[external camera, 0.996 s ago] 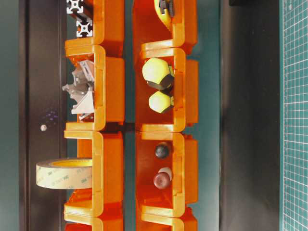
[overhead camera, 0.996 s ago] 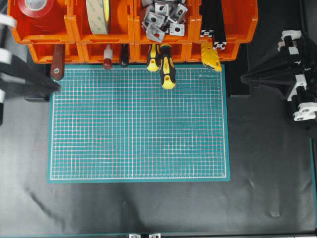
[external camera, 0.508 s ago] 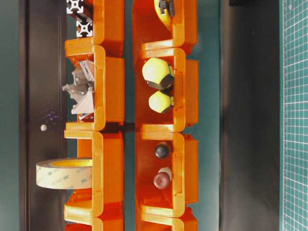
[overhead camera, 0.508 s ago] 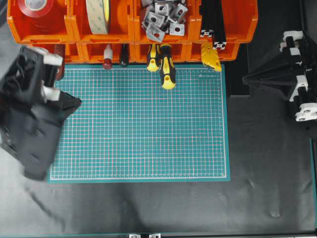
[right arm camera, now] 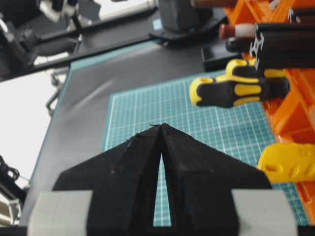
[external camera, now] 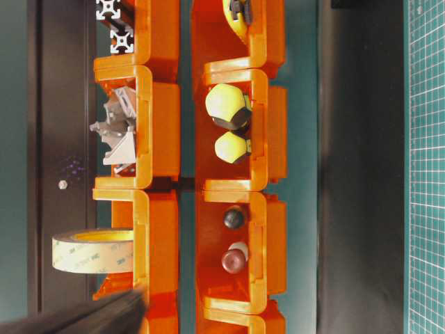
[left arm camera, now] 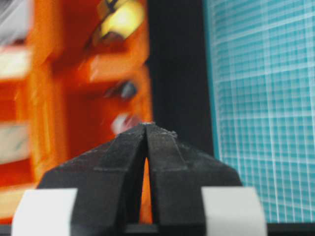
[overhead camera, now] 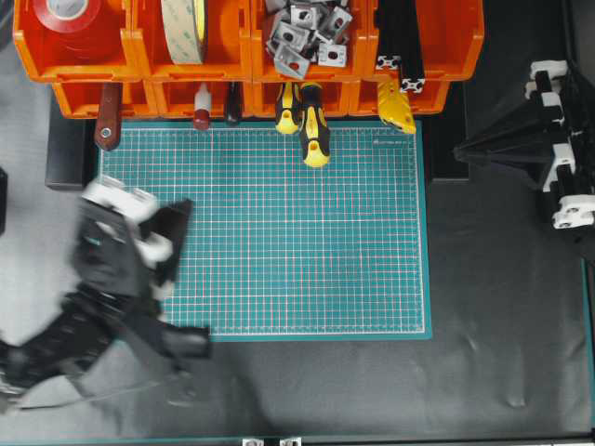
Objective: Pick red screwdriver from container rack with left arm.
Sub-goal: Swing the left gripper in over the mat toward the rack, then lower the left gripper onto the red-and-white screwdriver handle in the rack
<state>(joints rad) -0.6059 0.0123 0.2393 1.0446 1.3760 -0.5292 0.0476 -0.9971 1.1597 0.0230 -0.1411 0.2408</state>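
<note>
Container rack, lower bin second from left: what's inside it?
In the container rack, that bin holds the red screwdriver, its white-banded handle poking out toward the mat, beside a black-handled tool. Their shafts are hidden under the upper bin with the tape roll.

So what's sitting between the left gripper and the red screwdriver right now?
In the overhead view, only bare green cutting mat lies between the left gripper and the red screwdriver, which juts from the container rack. Nothing blocks the way.
</note>
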